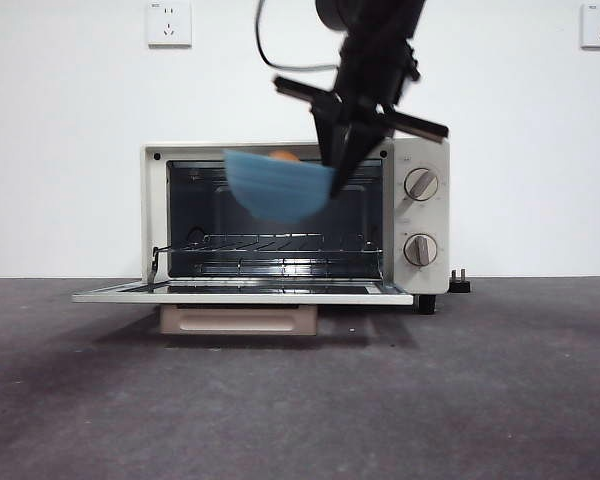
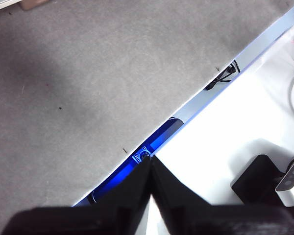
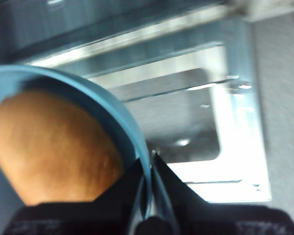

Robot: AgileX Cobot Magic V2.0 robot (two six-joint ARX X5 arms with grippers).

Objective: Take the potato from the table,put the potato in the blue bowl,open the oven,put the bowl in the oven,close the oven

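Observation:
My right gripper (image 1: 335, 172) comes down from above in the front view and is shut on the right rim of the blue bowl (image 1: 278, 186). The bowl hangs tilted in the air, level with the oven's open mouth. The brown-orange potato (image 1: 284, 155) peeks over its rim. The right wrist view shows the potato (image 3: 54, 147) lying inside the bowl (image 3: 112, 105), with the gripper (image 3: 149, 159) pinching the bowl's wall. The cream oven (image 1: 156, 200) stands open, its door (image 1: 240, 293) folded down flat. My left gripper (image 2: 151, 159) is shut on nothing, off to the side over the table (image 2: 88, 73).
A wire rack (image 1: 270, 243) sits inside the oven cavity. The door's beige handle (image 1: 238, 320) hangs below the lowered door. Two knobs (image 1: 421, 184) are on the oven's right panel. A black plug (image 1: 460, 282) lies behind the oven, to its right.

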